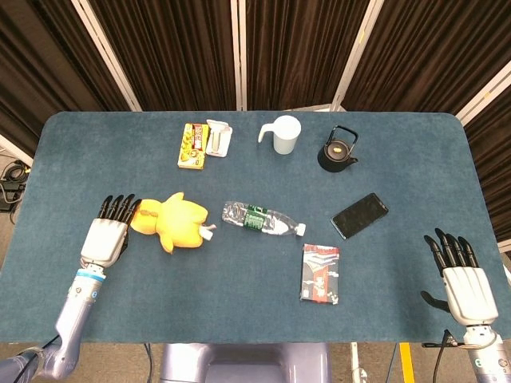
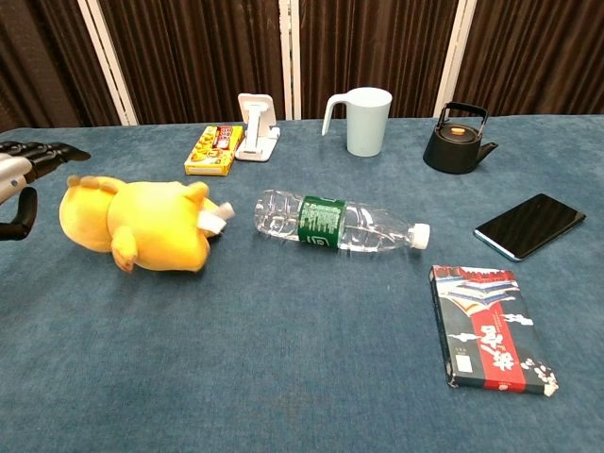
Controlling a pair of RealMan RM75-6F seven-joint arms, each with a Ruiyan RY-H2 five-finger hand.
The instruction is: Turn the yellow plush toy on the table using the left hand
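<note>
The yellow plush toy (image 1: 174,223) lies flat on the blue table (image 1: 255,303), left of centre; the chest view shows the plush toy (image 2: 142,226) with its head toward the left. My left hand (image 1: 108,234) lies flat just left of it, fingers straight, fingertips right at the toy's head, holding nothing. Only the edge of the left hand (image 2: 21,173) shows in the chest view. At the table's near right corner my right hand (image 1: 461,279) hovers open with fingers straight.
A plastic water bottle (image 1: 262,219) lies right beside the toy. A red-black book (image 1: 321,274), a black phone (image 1: 359,215), a black teapot (image 1: 337,149), a pale mug (image 1: 283,135), a white stand (image 1: 217,136) and a yellow snack box (image 1: 192,145) lie further off.
</note>
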